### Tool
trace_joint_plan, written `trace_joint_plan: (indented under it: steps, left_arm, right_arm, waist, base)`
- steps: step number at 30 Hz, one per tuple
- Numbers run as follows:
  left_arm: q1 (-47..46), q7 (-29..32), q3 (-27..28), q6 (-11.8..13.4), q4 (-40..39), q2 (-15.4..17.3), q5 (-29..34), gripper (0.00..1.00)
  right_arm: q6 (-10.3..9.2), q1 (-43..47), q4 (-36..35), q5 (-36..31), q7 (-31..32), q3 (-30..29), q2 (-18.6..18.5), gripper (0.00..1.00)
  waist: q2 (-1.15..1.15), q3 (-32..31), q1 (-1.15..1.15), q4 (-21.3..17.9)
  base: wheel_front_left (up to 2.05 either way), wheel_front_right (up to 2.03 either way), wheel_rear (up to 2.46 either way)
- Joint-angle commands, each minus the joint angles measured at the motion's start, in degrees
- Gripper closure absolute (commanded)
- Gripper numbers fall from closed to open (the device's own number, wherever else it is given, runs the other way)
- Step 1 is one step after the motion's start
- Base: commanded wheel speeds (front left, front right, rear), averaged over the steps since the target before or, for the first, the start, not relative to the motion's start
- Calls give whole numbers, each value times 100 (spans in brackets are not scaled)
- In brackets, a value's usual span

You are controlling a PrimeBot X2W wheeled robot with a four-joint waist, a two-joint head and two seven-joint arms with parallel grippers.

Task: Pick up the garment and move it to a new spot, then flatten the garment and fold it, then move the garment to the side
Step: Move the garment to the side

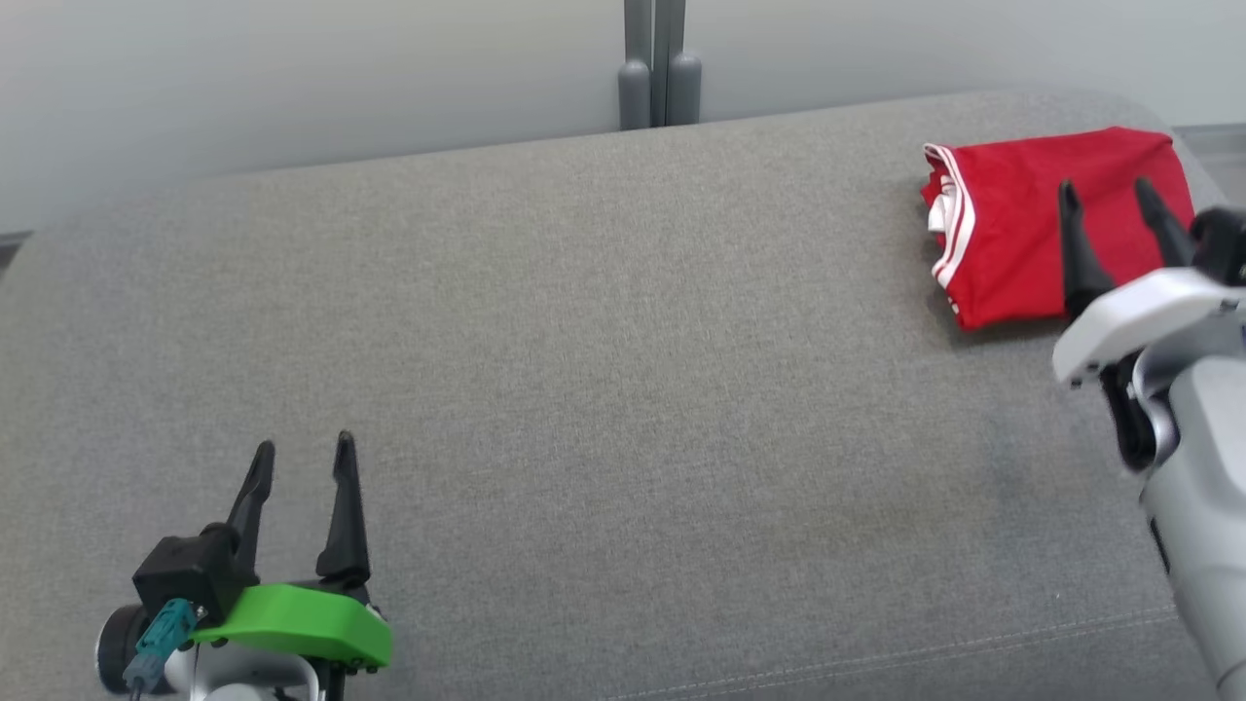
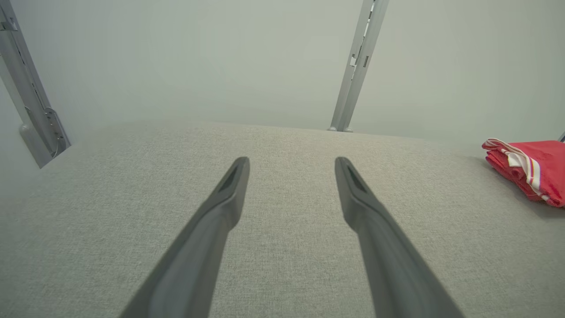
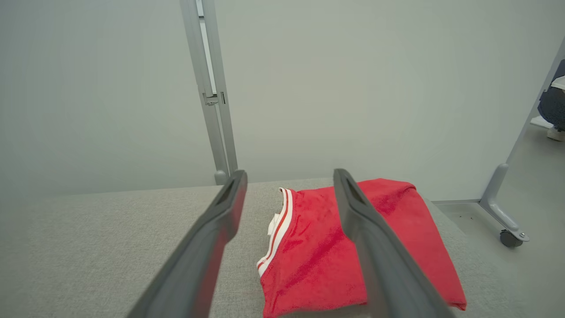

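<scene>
Red garment [image 1: 1022,229] — folded flat, white-striped trim — on grey cushion [image 1: 584,389]

The garment [image 1: 1032,229] is red, its edge striped white (a thin red line between the bands). The cushion [image 1: 604,370] is flecked grey weave. The left gripper [image 1: 304,445] is black with a bright green cover [image 1: 302,628] and teal plug [image 1: 156,643]; the right gripper [image 1: 1105,185] black on white. The wall [image 1: 292,78] is pale grey.
</scene>
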Motion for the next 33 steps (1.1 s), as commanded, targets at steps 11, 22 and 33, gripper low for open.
trace_joint_plan:
  steps: [11,22,33]
  left_arm:
    - [703,-175,367,328,50,47,44,0]
    - [906,-221,437,204,22,-86,93,0]
    - [916,-219,399,81,155,-163,179,0]
  right_arm:
    - [-6,2253,-2592,-739,405,-523,1119,0]
    - [-5,3483,-3654,-1107,695,-635,1578,0]
    - [-5,3893,-3819,-590,579,-392,1577,0]
  waist:
    - [0,-529,0,263]
    - [0,-506,0,424]
    - [0,-524,0,431]
  base:
    - [0,0,0]
    - [0,0,0]
    - [0,0,0]
